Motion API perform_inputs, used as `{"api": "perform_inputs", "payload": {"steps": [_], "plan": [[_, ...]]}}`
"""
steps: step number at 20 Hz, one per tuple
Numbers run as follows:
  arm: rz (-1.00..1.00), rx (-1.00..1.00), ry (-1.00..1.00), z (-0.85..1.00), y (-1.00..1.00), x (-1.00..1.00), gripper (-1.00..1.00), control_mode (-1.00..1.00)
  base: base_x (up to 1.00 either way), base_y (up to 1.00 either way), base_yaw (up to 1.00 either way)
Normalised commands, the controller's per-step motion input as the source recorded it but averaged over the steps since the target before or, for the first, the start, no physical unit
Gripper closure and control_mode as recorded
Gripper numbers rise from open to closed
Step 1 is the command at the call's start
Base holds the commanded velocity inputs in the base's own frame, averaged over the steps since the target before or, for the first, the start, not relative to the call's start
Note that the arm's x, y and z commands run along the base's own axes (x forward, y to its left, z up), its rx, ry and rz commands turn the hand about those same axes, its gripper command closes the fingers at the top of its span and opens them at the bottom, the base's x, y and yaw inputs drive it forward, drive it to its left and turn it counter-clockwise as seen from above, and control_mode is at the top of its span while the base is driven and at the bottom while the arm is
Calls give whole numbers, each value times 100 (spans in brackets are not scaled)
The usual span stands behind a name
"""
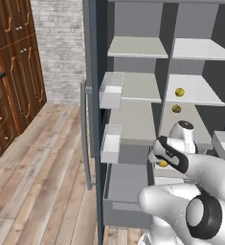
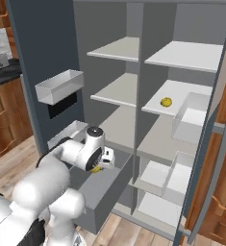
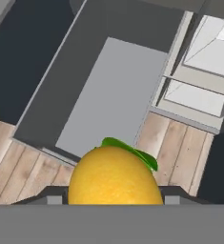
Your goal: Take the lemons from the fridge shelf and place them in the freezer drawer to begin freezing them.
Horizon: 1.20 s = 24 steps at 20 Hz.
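The two-finger claw (image 2: 101,165) grips a small round yellow lemon (image 3: 114,177) with a green leaf — directly below it sits the open deep dark-grey freezer drawer (image 3: 61,102); another lemon (image 2: 166,102) rests on a white shelf (image 2: 179,96) above, well apart.

Inside the open fridge, a pale grey shelf (image 2: 191,93) on the right-hand side carries a single yellow lemon (image 2: 166,102) near its front edge; in the left base view a second lemon (image 1: 176,109) appears just below the first, though which surface it rests on cannot be told. The other grey shelves (image 2: 117,49) carry no fruit. Below them the dark-grey freezer drawer (image 2: 107,185) stands pulled out over the wooden plank floor (image 1: 42,177).
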Motion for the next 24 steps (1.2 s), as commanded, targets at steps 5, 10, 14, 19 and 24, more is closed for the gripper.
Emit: {"api": "perform_inputs", "payload": {"steps": [5,10,14,19,24], "plan": [[21,0,3,-48,-1,63,100,-100,0,0,0],[20,0,3,-52,0,55,100,-100,0,0,0],[23,0,6,-30,0,73,100,-100,0,0,0],[25,0,1,-46,3,46,100,-100,0,0,0],[24,0,0,-52,3,37,100,-100,0,0,0]]}}
